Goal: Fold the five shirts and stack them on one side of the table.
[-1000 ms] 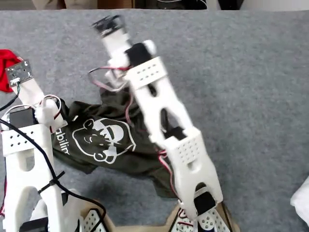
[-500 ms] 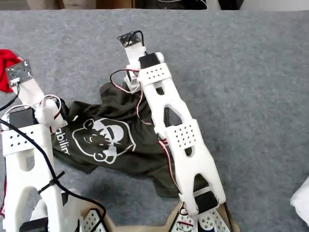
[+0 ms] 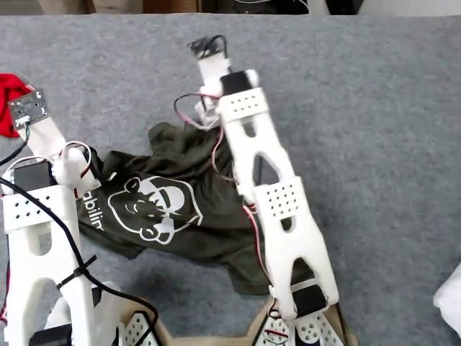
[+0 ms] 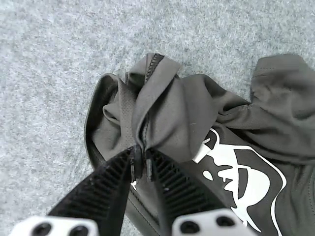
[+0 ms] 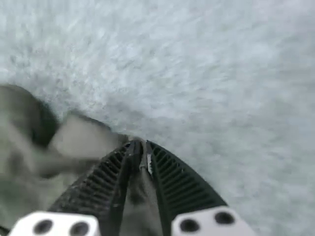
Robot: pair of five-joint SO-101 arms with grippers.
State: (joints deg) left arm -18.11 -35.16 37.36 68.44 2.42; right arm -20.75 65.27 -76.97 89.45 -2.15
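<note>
I have the grey table [image 3: 374,108] under both arms, and the dark shirt [image 3: 176,155] lies crumpled on its near half with the white print up. My left gripper [image 4: 142,164] is clenched on a bunched fold at the shirt's edge (the cloth peaks up out of the jaws). My right gripper [image 5: 139,150] pinches a thin strip of cloth at the shirt's far side. A red shirt [image 3: 9,94] sits at the table's left edge, apart from the dark one.
</note>
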